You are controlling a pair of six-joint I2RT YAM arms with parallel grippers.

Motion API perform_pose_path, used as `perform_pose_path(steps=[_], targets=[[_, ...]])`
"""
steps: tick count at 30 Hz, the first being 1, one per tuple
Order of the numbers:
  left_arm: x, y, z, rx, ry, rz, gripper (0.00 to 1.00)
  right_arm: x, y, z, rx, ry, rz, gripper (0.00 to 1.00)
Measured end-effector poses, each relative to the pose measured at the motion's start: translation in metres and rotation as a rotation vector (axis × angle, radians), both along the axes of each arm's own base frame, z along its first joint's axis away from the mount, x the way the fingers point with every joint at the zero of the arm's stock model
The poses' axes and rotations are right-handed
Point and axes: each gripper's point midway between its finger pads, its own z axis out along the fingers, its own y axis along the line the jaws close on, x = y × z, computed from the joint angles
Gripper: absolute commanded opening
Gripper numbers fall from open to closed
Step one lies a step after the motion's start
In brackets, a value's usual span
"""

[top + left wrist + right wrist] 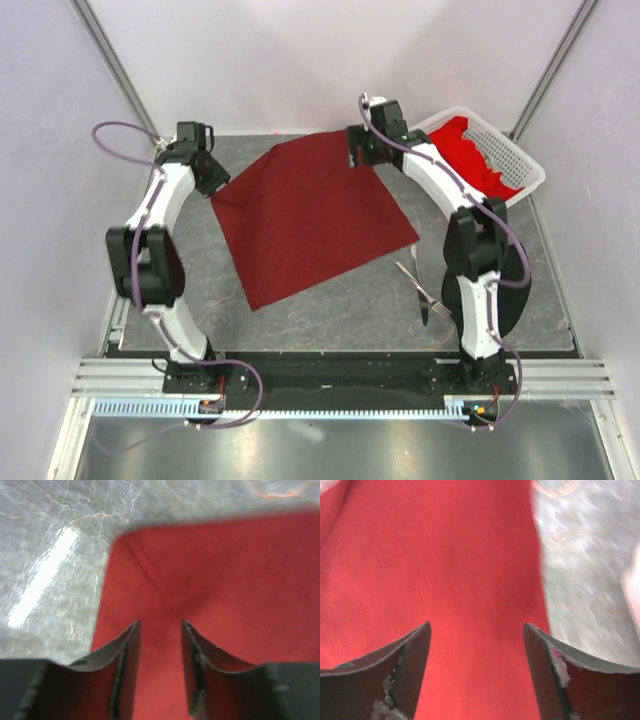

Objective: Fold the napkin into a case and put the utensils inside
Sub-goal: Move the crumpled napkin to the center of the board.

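A dark red napkin (310, 215) lies flat on the table (330, 310). The left gripper (160, 625) and right gripper (476, 626) hover over its far corners, jaws apart, empty. A shallow pinch could bunch it and skew the fold.

Napkin (225, 580) blurred in wrist views

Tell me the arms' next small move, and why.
Probably lift the left gripper and right gripper clear: both hang open over the napkin, which lies spread flat, unfolded, held by neither, so a fresh edge grip can start the fold.
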Motion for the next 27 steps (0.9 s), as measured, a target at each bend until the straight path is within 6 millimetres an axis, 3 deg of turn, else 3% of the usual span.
perform_pose_path(steps=[2, 5, 8, 10, 14, 17, 23, 27], targets=[[-0.013, -0.005, 0.021, -0.011, -0.043, -0.012, 0.48, -0.018, -0.014, 0.009, -0.024, -0.002, -0.027, 0.85], [-0.048, -0.024, 0.055, -0.055, -0.137, -0.067, 0.44, -0.055, -0.025, 0.022, -0.017, -0.006, -0.035, 0.85], [-0.078, -0.044, 0.059, -0.118, -0.192, -0.121, 0.4, -0.079, -0.016, 0.022, 0.013, -0.006, -0.011, 0.83], [-0.095, -0.06, 0.04, -0.178, -0.187, -0.159, 0.39, -0.09, 0.001, 0.009, 0.031, 0.007, 0.021, 0.81], [-0.122, -0.084, -0.021, -0.271, -0.059, -0.208, 0.34, -0.12, 0.044, -0.034, 0.034, 0.084, 0.099, 0.73], [-0.133, -0.104, -0.047, -0.296, 0.009, -0.258, 0.33, -0.141, 0.075, -0.062, 0.037, 0.128, 0.149, 0.69], [-0.147, -0.14, -0.064, -0.315, 0.03, -0.312, 0.28, -0.166, 0.102, -0.084, 0.066, 0.149, 0.184, 0.66], [-0.183, -0.134, -0.102, -0.316, 0.147, -0.231, 0.28, -0.174, 0.103, -0.097, 0.084, 0.166, 0.179, 0.66]])
